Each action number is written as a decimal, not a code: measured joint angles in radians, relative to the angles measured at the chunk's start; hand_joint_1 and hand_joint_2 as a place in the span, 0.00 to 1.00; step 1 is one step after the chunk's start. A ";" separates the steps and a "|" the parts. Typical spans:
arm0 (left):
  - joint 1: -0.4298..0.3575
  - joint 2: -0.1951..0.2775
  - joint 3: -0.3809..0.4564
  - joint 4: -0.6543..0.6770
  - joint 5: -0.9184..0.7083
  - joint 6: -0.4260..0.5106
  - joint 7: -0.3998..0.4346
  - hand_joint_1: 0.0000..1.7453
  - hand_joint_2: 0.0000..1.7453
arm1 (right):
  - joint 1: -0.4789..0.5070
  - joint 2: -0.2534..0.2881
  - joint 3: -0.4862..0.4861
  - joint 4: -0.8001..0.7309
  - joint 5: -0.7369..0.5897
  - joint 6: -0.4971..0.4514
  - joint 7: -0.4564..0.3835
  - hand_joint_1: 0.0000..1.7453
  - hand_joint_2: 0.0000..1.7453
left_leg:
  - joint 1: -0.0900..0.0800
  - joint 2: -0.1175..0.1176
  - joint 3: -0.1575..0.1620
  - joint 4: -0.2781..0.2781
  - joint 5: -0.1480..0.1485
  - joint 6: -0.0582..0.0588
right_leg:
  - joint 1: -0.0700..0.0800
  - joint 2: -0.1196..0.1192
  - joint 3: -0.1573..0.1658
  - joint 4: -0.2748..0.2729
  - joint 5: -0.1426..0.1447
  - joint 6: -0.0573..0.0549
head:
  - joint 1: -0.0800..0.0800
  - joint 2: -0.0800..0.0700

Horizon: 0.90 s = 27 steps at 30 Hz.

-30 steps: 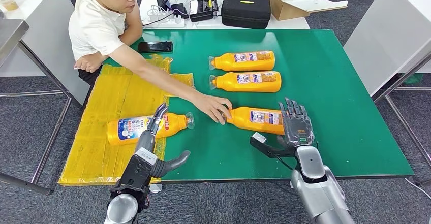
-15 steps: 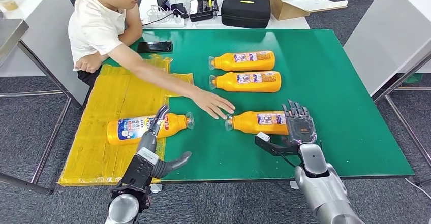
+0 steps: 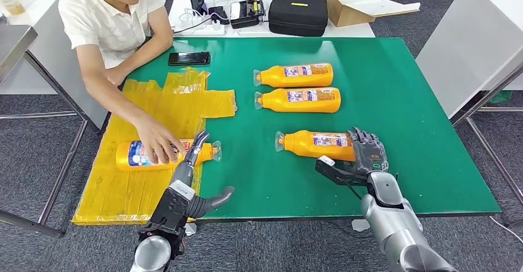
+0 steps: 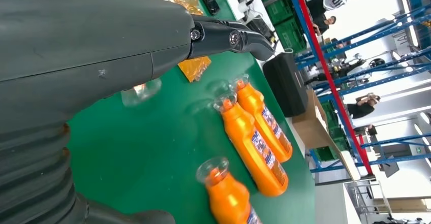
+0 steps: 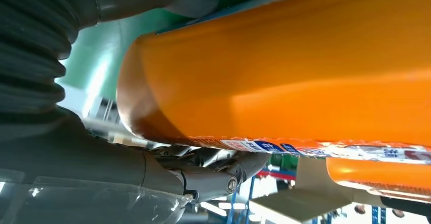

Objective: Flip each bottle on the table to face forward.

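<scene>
Green surface (image 3: 401,130) from my head view: three orange bottles are lying capped on it, my right hand (image 3: 365,156) wrapping its fingers around the nearest bottle (image 3: 314,145); a person's hand (image 3: 157,142) is pressing a fourth bottle (image 3: 148,155) on yellow sheeting (image 3: 135,118). Left wrist view: my left hand (image 4: 101,56) is hovering, fingers (image 4: 228,36) apart, holding nothing. Right wrist view: orange bottle (image 5: 284,76) is sitting against my fingers (image 5: 213,176).

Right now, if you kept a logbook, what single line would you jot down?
right hand: holds nearest bottle at base | left hand: open beside left bottle | person's hand: on left bottle
</scene>
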 joint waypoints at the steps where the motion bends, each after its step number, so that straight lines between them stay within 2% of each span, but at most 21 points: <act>1: -0.001 0.000 -0.001 0.003 0.004 -0.002 -0.002 0.00 1.00 | -0.006 -0.003 -0.013 0.013 -0.031 0.011 -0.027 1.00 1.00 | 0.000 0.000 0.001 0.000 0.000 0.000 | 0.000 0.000 0.000 0.000 0.000 0.000 | 0.000 0.000; 4: -0.002 0.001 -0.004 0.009 0.014 -0.006 -0.007 0.00 1.00 | -0.015 -0.013 -0.052 0.042 -0.109 0.033 -0.105 1.00 1.00 | 0.000 0.000 0.003 0.000 -0.001 0.001 | 0.000 0.000 0.000 0.000 -0.001 0.001 | 0.000 0.000; 12: -0.005 0.003 -0.013 0.015 0.030 -0.006 -0.010 0.00 1.00 | 0.006 -0.017 -0.088 0.055 -0.245 0.047 -0.247 1.00 1.00 | 0.000 0.000 0.004 0.000 -0.001 0.001 | 0.000 0.000 0.010 0.000 -0.001 0.001 | 0.000 0.000; 19: -0.006 0.004 -0.016 0.016 0.049 -0.011 -0.012 0.00 1.00 | 0.021 -0.017 -0.098 0.039 -0.284 0.064 -0.282 1.00 1.00 | 0.000 0.000 0.006 0.000 -0.002 0.000 | 0.000 0.000 0.011 0.000 -0.001 0.001 | 0.000 0.000; 23: -0.006 0.004 -0.011 0.019 0.243 -0.059 0.013 0.00 1.00 | 0.061 -0.003 -0.098 -0.023 -0.403 0.116 -0.364 1.00 1.00 | 0.000 0.000 0.006 0.000 -0.002 0.000 | 0.001 0.000 0.013 0.000 -0.001 0.001 | 0.000 0.000; 27: -0.006 0.004 -0.003 0.049 0.523 -0.118 0.098 0.00 1.00 | 0.125 0.048 -0.074 -0.158 -0.587 0.228 -0.410 1.00 1.00 | 0.000 0.004 0.006 0.000 -0.003 -0.002 | 0.001 0.003 0.011 0.000 0.000 0.000 | 0.000 0.000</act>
